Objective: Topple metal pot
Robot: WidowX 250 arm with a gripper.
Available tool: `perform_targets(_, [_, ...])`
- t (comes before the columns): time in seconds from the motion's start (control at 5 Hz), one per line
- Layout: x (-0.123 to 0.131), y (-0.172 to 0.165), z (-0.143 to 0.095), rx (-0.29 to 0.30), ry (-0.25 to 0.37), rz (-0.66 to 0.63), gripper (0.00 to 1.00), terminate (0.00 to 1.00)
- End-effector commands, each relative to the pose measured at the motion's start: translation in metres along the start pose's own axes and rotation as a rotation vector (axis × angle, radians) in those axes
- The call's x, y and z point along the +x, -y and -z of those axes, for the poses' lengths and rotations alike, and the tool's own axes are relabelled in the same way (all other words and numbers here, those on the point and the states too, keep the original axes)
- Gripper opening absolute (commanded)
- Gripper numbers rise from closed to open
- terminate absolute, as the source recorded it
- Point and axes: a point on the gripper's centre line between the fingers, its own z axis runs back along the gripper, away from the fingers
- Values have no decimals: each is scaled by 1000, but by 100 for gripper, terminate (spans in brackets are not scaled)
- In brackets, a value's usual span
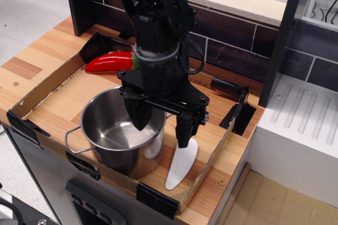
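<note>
The metal pot (pixel 119 140) stands upright at the front left of the cardboard tray, shiny, with wire loop handles; the left handle shows, the right one is hidden behind the gripper. My black gripper (pixel 162 125) hangs over the pot's right rim, open. One finger (pixel 140 115) reaches inside the pot; the other finger (pixel 184 130) is outside, to the right of the wall. The rim lies between the jaws.
A red pepper (pixel 109 62) lies at the tray's back left. A knife's white blade (pixel 180 166) shows right of the pot; its yellow handle is hidden by the gripper. The low cardboard tray wall (pixel 53 146) surrounds all. A dark tiled wall stands behind.
</note>
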Motion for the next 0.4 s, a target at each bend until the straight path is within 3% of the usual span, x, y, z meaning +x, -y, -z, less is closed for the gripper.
perform_targets(0.0, [-1, -8, -3, 20, 16, 9, 0, 0])
perform_targets(0.2, [-1, -11, -2, 50, 30, -19, 0, 0])
